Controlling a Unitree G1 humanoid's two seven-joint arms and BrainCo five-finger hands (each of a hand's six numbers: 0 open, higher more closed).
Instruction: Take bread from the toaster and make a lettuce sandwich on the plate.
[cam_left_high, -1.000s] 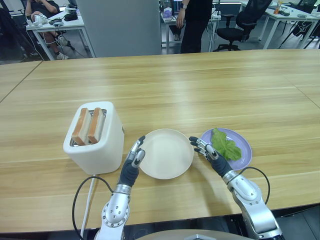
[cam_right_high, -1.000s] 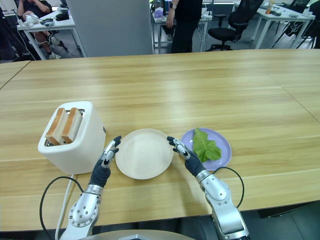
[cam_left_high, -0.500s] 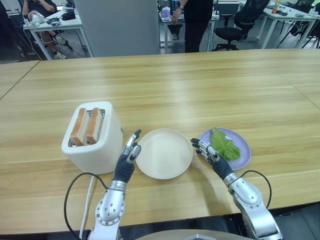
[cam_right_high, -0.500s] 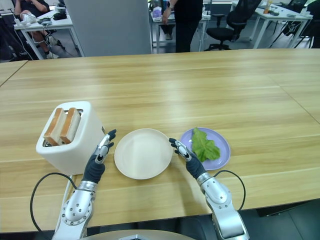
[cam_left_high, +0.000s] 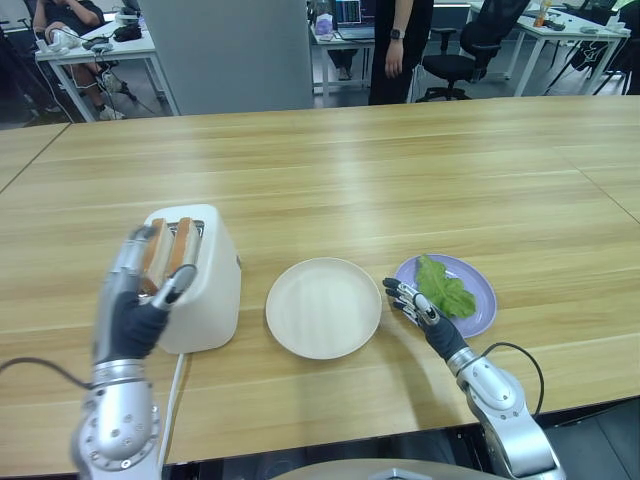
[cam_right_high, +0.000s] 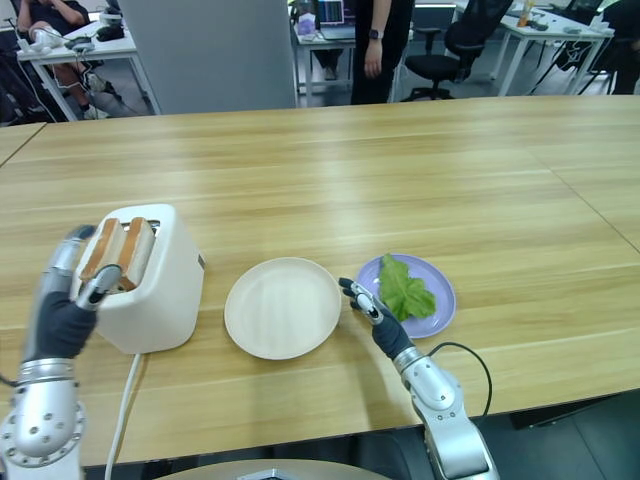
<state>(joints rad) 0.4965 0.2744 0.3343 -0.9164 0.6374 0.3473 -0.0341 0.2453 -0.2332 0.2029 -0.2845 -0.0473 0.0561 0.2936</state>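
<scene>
Bread slices (cam_left_high: 183, 245) stand in boxy white toaster (cam_left_high: 215, 290) beside round cream plate (cam_left_high: 323, 307).

Left hand (cam_left_high: 128, 308) upright, right hand (cam_left_high: 419, 309) low.

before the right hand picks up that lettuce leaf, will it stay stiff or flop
Probably floppy: the lettuce leaf looks thin and crinkled, lying flat on the purple plate, so it would likely droop from wherever it is pinched. It is likely very light, and might tear under a hard squeeze from the right hand.
</scene>
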